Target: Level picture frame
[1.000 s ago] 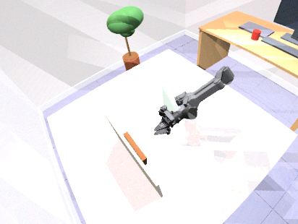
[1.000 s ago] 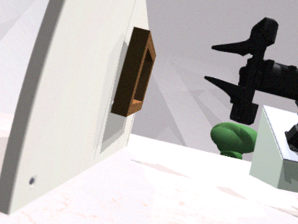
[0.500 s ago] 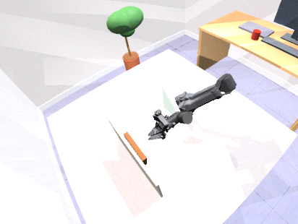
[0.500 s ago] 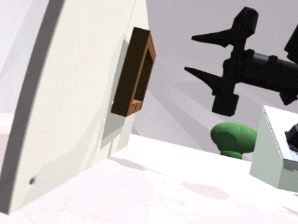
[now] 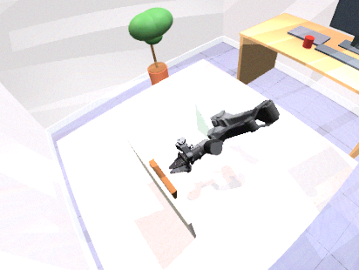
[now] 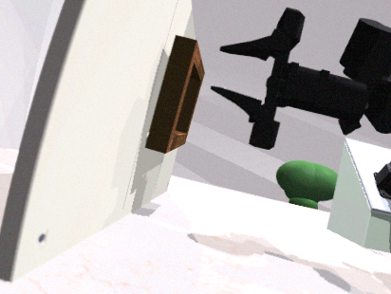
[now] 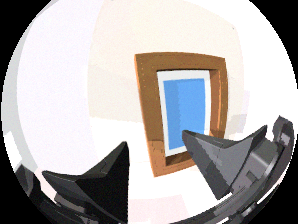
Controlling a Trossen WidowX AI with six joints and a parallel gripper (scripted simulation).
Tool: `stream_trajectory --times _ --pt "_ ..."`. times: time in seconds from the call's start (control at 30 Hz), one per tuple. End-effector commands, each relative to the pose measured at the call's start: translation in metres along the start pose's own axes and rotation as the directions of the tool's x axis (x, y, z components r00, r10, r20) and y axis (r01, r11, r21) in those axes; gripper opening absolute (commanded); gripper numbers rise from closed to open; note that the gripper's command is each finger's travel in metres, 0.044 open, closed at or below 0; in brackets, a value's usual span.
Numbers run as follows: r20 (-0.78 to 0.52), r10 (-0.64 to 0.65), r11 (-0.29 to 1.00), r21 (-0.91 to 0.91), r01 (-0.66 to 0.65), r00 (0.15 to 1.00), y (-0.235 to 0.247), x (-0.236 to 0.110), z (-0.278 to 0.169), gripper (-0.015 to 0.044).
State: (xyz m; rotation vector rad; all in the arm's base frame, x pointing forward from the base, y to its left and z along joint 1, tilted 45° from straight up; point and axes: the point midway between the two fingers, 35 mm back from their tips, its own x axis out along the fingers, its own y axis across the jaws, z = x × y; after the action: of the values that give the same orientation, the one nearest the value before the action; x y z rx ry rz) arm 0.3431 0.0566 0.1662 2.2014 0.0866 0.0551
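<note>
A brown wooden picture frame [image 5: 163, 178] [image 6: 163, 106] [image 7: 148, 116] with a blue picture [image 7: 182, 110] hangs on the thin upright wall panel [image 5: 176, 211] [image 6: 95, 119] [image 7: 113, 36]. In the wrist view its edges lean a little out of line with the panel. The screw and the strip on its back are hidden. My gripper [image 5: 174, 170] [image 6: 215, 68] [image 7: 154, 140] is open and empty. It points at the frame's front, a short gap away, and does not touch it.
A pale green block [image 5: 200, 122] [image 6: 356, 199] stands at the arm's base. A potted plant [image 5: 150, 26] [image 6: 306, 182] stands at the far edge of the white table. A wooden desk [image 5: 270, 39] with a red cup [image 5: 308, 41] is at the back right.
</note>
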Motion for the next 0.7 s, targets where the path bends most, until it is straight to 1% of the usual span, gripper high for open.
stream_trajectory --times 0.0,0.33,0.67 --pt "-0.004 -0.006 1.0 0.005 0.006 1.0 -0.002 0.001 0.0 0.026" --pt "-0.004 -0.006 1.0 0.005 0.006 1.0 -0.002 0.002 0.0 0.026" --pt "-0.005 -0.005 1.0 0.005 0.005 1.0 -0.001 0.016 -0.001 0.026"
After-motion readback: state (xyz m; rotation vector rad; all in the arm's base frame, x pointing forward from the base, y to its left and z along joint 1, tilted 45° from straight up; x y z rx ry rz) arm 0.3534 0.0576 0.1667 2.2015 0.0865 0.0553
